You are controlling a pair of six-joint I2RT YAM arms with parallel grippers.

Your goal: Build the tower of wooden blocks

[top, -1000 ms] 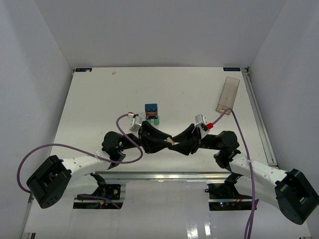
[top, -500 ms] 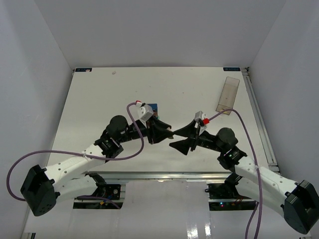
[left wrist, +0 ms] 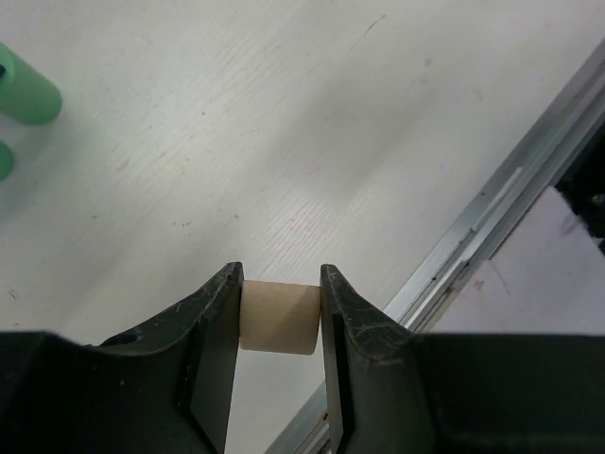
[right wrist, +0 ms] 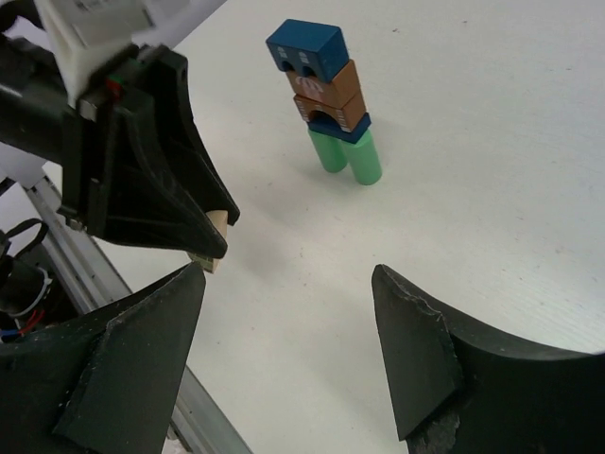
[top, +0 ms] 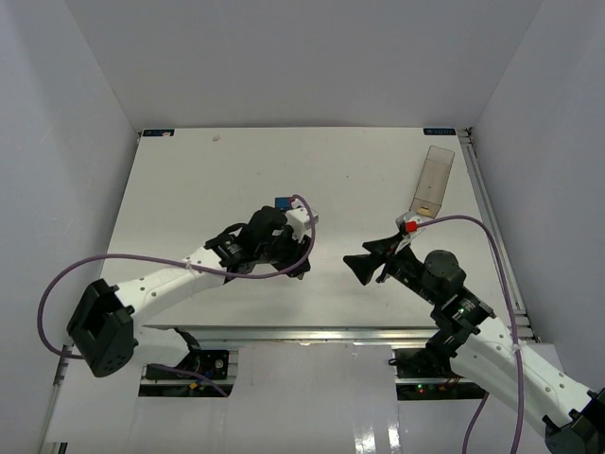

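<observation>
— What is happening on the left side?
— The left jaws are gripping the tan piece [left wrist: 278,319], one finger pressing on each side of it, so the gap is only as wide as that small block. They are hanging over the white counter [top: 180,180], near the metal rail [left wrist: 473,227] at its near edge. The piece is not touching the counter.
— And the tower?
— The wood block tower [right wrist: 329,104] is standing upright around the middle of the counter, just beyond the left jaws. Two green cylinders [right wrist: 348,156] are standing side by side as its legs. A flat blue piece [right wrist: 354,129] is lying across them and the brown arch [right wrist: 324,112] is sitting on that. The brown brick [right wrist: 328,83] is resting on the arch, and a blue block [right wrist: 307,49] is capping it, turned a little askew. From above, only that blue top is showing past the left wrist.
— What about the right side?
— The right jaws are gaping wide with nothing between them. They are pointing toward the tower and the left jaws, well apart from both. Farther right, a clear plastic box [top: 433,180] is lying near the counter's far right corner
</observation>
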